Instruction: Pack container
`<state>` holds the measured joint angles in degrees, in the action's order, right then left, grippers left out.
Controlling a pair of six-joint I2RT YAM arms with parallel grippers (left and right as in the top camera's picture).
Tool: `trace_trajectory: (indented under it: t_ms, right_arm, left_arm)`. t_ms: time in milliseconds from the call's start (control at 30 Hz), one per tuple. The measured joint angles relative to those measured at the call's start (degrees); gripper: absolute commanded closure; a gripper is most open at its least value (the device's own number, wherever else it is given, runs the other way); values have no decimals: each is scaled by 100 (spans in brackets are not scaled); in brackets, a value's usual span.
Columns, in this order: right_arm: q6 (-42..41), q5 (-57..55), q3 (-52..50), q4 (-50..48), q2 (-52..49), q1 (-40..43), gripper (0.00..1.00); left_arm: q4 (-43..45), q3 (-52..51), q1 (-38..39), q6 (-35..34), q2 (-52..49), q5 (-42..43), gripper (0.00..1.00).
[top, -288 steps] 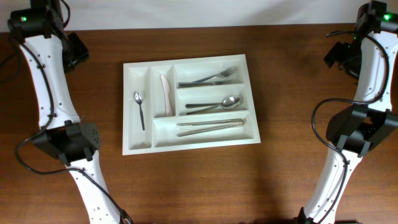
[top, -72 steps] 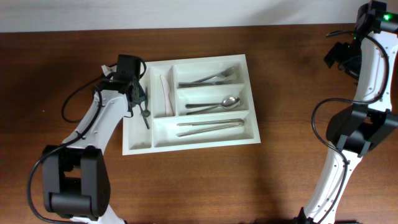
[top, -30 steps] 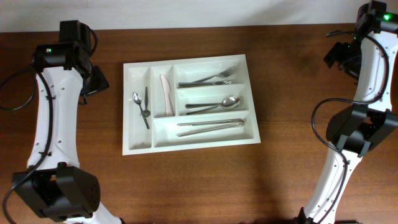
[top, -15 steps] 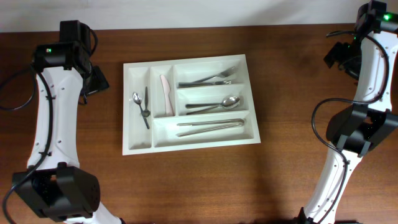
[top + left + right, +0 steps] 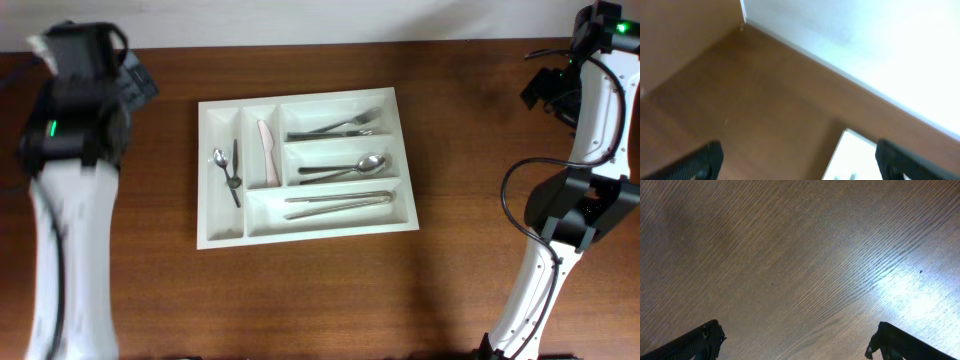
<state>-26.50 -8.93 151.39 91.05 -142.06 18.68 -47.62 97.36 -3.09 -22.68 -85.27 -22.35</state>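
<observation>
The container [image 5: 220,228], a white compartment tray, lies mid-table. Its narrow left slots hold a small spoon [image 5: 222,160], a dark utensil [image 5: 236,176] and a pale knife [image 5: 267,152]. Its long slots hold forks [image 5: 340,126], a spoon [image 5: 352,165] and long silver pieces [image 5: 340,203]. My left gripper [image 5: 136,78] hangs open at the far left, well off the tray, and the arm is blurred. In the left wrist view, the left gripper [image 5: 800,162] is empty, with a tray corner [image 5: 855,157] below it. My right gripper [image 5: 545,90] is open at the far right, and the right wrist view shows it [image 5: 797,342] over bare wood.
The brown wooden table [image 5: 320,300] surrounds the tray. A white wall [image 5: 865,40] runs along the table's far edge. The right arm's base [image 5: 580,210] and a looping cable [image 5: 510,190] stand at the right side.
The left arm left a dark utensil in the tray's left slot, withdrew, and is now swinging further left and up, blurred. The right arm has not moved.
</observation>
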Motion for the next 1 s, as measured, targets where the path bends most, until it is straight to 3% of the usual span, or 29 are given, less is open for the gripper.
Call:
trace_trajectory:
  t_ms: [200,433,700,1000]
  right_arm:
    - [0,-2,0,2,0,0,1]
    - [-4,-2,0,0,0,0,1]
    - [0,0,0,2,0,0,1]
    - [-2,2,0,-2,0,0,1]
  left_arm:
    - [1567,-1790,39,0,1869,46,1]
    - [2743,-4271,39,2,3460,151,1]
    - [3289,-5952,37,101,4968,702,1]
    - [3150,-7060,-81,1429,6284,2059,1]
